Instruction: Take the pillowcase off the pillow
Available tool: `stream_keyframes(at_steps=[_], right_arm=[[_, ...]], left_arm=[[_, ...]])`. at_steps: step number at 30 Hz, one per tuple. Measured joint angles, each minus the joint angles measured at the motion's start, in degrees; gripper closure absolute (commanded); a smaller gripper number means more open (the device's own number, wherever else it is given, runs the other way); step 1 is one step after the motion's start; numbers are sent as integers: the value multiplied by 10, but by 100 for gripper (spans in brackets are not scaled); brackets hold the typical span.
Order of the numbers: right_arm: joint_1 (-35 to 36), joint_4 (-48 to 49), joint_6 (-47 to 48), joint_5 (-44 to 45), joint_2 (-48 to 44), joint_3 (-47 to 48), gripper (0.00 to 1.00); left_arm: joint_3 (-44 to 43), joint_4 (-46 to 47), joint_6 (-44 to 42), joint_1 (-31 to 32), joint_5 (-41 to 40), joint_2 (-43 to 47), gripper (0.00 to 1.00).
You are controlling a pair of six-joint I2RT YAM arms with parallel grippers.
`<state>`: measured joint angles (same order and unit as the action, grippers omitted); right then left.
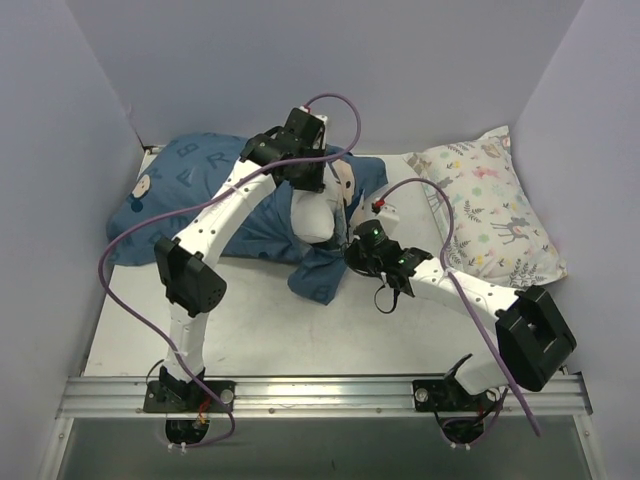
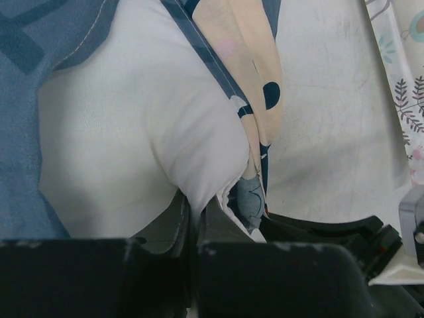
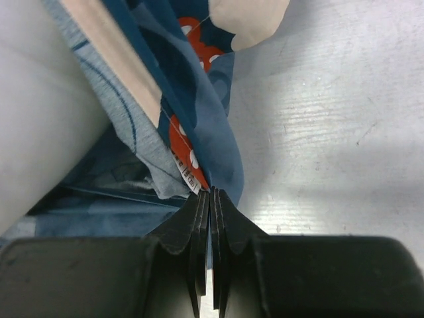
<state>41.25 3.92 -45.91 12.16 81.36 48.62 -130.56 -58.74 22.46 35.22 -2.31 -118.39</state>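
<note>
- Two grips are on at once. The left gripper [image 2: 192,202] is pinched shut on a corner of the pillow [image 2: 132,132], and the right gripper [image 3: 211,193] is clamped on the open hem of the pillowcase [image 3: 199,126], right by the little tag.
- The pillowcase lies across the far left of the table [image 1: 300,330]. The pillow's white end pokes out of its open right end, about mid-table.
- My guess on handling: both are light and floppy. The thin cotton case will bunch and stretch rather than slide off in one go, and the puffy pillow squashes, so a shallow pinch could slip.
- The hem edge looks like the best spot to hold the case, and a bare corner is best for the pillow.
- The tabletop is pale, scuffed and smooth-looking, so fabric should drag over it easily.
- Plain greyish walls [image 1: 330,60] close in three sides. A flower-print cushion [image 1: 490,200] sits far right, near the case's open end but apart from it.
</note>
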Motion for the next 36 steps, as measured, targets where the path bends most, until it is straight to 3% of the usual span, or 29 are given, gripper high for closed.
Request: stream_keyframes(at_steps=[20, 23, 26, 32, 35, 36], right_arm=[[-22, 154, -25, -88, 117, 3, 100], [-65, 152, -28, -129, 150, 24, 100], [-104, 113, -21, -162, 193, 78, 100], [-108, 56, 3, -217, 228, 146, 100], [-108, 36, 16, -226, 231, 144, 91], [-109, 33, 20, -226, 231, 138, 84]], left_arm=[[-20, -20, 37, -33, 55, 27, 100], [97, 28, 50, -37, 78, 93, 100], [318, 131, 76, -38, 111, 226, 100], [627, 291, 131, -32, 147, 424, 100], [725, 360, 162, -22, 158, 455, 100], [748, 382, 171, -19, 161, 455, 100]])
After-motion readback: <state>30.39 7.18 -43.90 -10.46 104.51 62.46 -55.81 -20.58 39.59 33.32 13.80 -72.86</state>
